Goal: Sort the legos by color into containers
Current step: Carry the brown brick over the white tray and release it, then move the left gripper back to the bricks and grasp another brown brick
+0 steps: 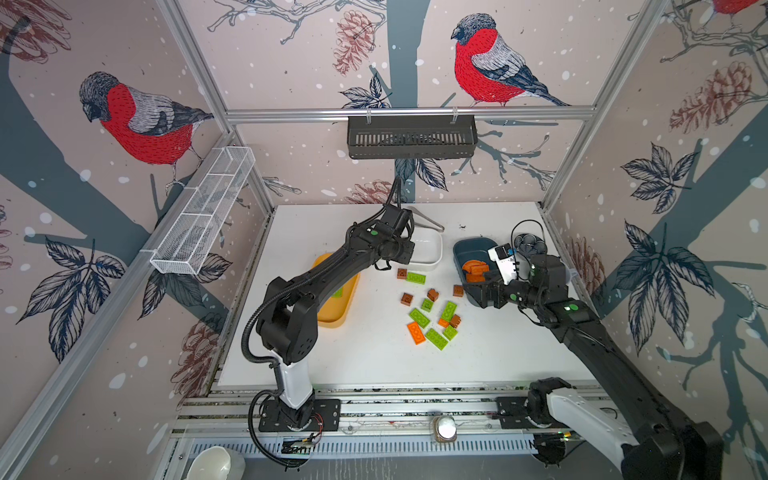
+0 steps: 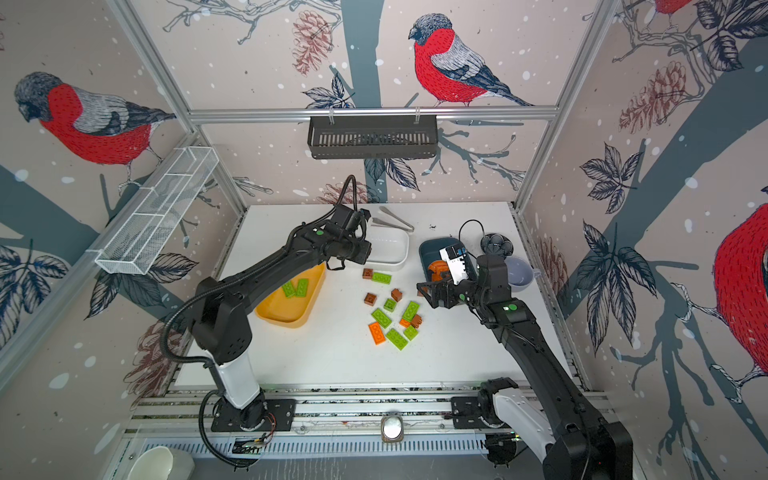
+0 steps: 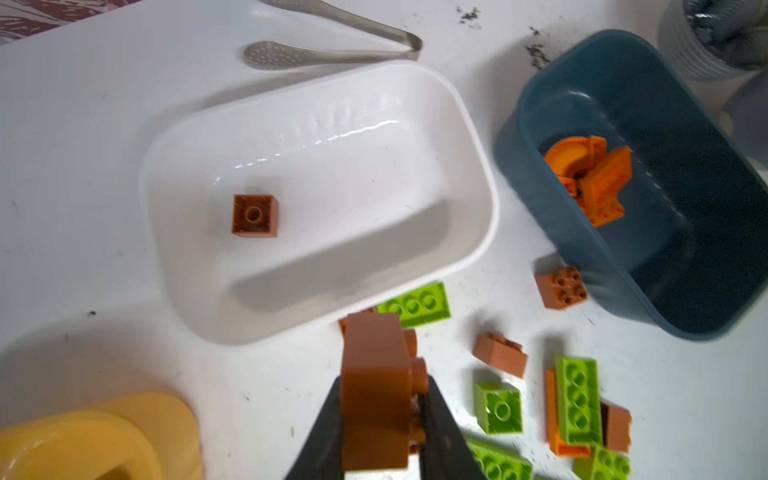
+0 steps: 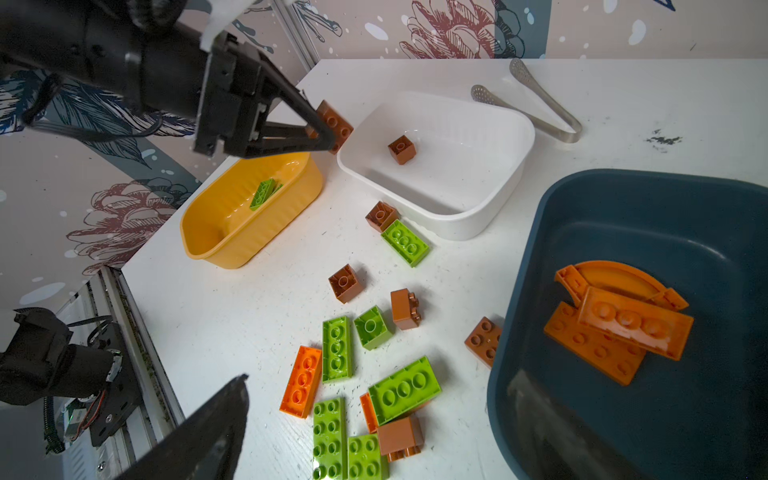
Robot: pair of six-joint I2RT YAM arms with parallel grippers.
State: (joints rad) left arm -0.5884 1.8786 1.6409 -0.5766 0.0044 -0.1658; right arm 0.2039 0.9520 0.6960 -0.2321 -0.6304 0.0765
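White tabletop (image 1: 374, 365), bird wallpaper (image 1: 291, 62) behind — left gripper (image 4: 326, 135) clenched on brown brick (image 4: 337, 124) just beside white tub (image 4: 465, 226) rim; one brown cube (image 4: 402, 148) inside tub; loose legos (image 1: 432, 320) scattered near tub; right gripper (image 2: 433, 291) spread wide, empty — at teal tub (image 4: 623, 199) next to white tub

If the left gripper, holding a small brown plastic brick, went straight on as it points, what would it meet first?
Probably the white rounded-rectangle plastic tub, at its near rim; depth is unclear.
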